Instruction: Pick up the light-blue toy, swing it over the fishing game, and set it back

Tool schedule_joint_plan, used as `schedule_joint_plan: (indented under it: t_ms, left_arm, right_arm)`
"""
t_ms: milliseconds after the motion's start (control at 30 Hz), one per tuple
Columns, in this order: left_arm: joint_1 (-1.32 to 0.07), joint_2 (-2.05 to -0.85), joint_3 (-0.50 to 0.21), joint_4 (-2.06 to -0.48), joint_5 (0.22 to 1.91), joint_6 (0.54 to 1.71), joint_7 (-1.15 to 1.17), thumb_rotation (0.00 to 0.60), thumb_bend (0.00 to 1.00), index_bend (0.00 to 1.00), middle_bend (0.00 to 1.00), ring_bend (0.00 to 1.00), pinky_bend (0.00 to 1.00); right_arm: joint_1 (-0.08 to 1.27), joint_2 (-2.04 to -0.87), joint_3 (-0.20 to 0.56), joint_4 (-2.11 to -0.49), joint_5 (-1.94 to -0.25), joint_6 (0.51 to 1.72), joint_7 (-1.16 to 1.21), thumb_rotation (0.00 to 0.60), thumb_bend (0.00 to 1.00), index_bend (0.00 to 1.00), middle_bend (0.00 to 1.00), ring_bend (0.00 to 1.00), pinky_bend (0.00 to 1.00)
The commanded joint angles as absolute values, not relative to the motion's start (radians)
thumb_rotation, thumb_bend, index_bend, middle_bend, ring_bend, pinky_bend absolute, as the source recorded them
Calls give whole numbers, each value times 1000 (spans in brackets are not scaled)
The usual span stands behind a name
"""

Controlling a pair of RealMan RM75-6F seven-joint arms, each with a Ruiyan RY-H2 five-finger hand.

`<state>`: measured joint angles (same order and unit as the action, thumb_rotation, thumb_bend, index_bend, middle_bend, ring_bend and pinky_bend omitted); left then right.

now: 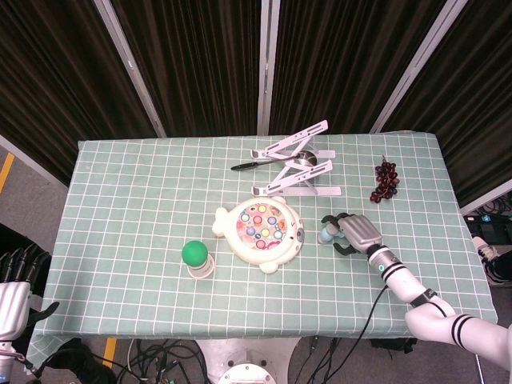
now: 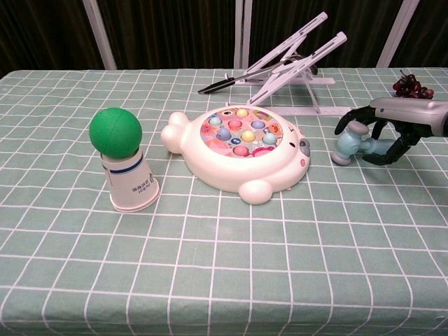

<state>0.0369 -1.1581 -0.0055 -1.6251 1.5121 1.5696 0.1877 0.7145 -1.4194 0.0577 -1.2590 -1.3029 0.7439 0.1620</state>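
Observation:
The light-blue toy (image 2: 348, 145) (image 1: 326, 234), a small hammer shape, rests head-down on the checked cloth just right of the fishing game (image 2: 238, 145) (image 1: 260, 230). My right hand (image 2: 381, 133) (image 1: 354, 233) is at its right, around the handle. Its fingers arch over and beside the toy with gaps showing, and the handle end is hidden among them. In the head view my left hand (image 1: 14, 290) hangs off the table's left front corner, its fingers straight and apart, holding nothing.
A green ball on a white paper cup (image 2: 126, 164) stands left of the game. White folding stands (image 2: 294, 59) with a black-handled ladle lie behind it. Dark grapes (image 2: 411, 85) sit at the far right.

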Motion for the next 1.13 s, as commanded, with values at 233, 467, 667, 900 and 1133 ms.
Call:
schedule_joint_plan:
  t_ms: [233, 467, 667, 900, 1133]
  left_arm:
    - [36, -1157, -7, -1627, 1510, 1570, 188, 600, 0, 135, 41, 0, 0]
    - [33, -1160, -10, -1621, 1509, 1568, 182, 600, 0, 136, 41, 0, 0]
    - [27, -1179, -18, -1594, 1502, 1564, 167, 600, 0, 136, 41, 0, 0]
    - [15, -1198, -25, -1572, 1499, 1554, 158, 600, 0, 136, 41, 0, 0]
    - [8, -1203, -28, -1571, 1498, 1550, 160, 600, 0, 136, 41, 0, 0]
  right_arm:
    - [681, -1395, 60, -1297, -1339, 813, 173, 600, 285, 174, 298, 148, 241]
    - [582, -1345, 61, -1376, -1358, 995, 144, 600, 274, 127, 219, 79, 149]
    - [416, -1262, 60, -1481, -1370, 1270, 116, 600, 275, 66, 205, 76, 144]
    - [239, -1171, 13, -1589, -1433, 1506, 118, 600, 273, 8, 79, 0, 58]
    - [188, -1120, -19, -1641, -1504, 1545, 106, 600, 275, 7, 68, 0, 15]
